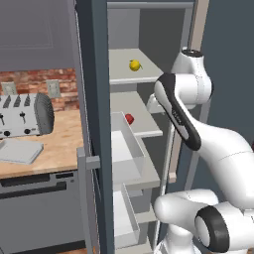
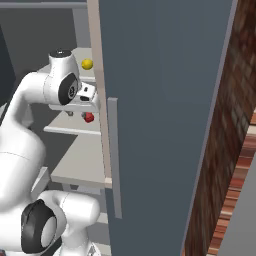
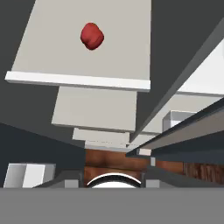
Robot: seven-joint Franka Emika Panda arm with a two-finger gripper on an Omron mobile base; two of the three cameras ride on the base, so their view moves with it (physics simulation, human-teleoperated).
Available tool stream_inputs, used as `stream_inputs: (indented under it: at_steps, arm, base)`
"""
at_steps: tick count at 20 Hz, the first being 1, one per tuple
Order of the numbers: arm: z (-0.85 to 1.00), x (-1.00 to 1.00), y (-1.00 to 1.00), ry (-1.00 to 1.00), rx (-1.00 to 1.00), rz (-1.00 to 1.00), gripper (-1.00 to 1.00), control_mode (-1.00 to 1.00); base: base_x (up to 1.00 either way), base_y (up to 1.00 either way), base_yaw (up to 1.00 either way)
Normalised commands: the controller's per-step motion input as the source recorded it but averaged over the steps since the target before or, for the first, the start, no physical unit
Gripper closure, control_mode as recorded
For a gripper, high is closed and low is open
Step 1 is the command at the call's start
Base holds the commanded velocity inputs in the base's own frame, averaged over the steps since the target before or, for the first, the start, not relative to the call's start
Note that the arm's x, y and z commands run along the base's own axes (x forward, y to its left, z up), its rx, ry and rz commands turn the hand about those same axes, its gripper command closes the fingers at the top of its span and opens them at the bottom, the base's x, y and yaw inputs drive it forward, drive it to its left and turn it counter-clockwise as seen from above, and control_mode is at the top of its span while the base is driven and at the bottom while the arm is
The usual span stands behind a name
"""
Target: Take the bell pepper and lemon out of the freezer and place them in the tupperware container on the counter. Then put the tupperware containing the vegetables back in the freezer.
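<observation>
The bell pepper [image 1: 129, 118] is seen at centre frame on a middle shelf [image 1: 144, 121] of the open freezer [image 1: 96, 99], with the lemon [image 1: 134, 65] on the shelf above, toward the upper centre. The end effector [image 2: 80, 111] is held above the pepper, apart from it; whether its jaws are wide or narrow cannot be told. At lower left, the tupperware container [image 1: 20, 151] is set on the bench [image 1: 59, 144] before a toaster [image 1: 25, 115].

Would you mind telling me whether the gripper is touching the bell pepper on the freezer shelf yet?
Apart. In the hand view the bell pepper lies alone on the pale freezer shelf, bare shelf all around it, well away from the gripper at the bottom edge.
</observation>
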Motion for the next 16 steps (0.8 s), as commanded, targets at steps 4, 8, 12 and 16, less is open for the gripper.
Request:
stream_inputs:
  at_steps: [4,8,12,16]
  arm:
    - [0.0,-0.18,0.0,-0.08,0.0,0.0,-1.0,-1.0]
    - [0.02,-0.51,0.11,-0.36,-0.02,0.0,-1.0,-1.0]
    - [0.26,-0.47,0.07,-0.47,-0.01,0.0,-1.0,-1.0]
    - [0.42,-0.17,0.02,-0.3,0.0,0.0,-1.0,-1.0]
  base:
    - [0.0,0.0,0.0]
    - [0.0,0.0,0.0]
    - [0.0,0.0,0.0]
    - [0.0,0.0,0.0]
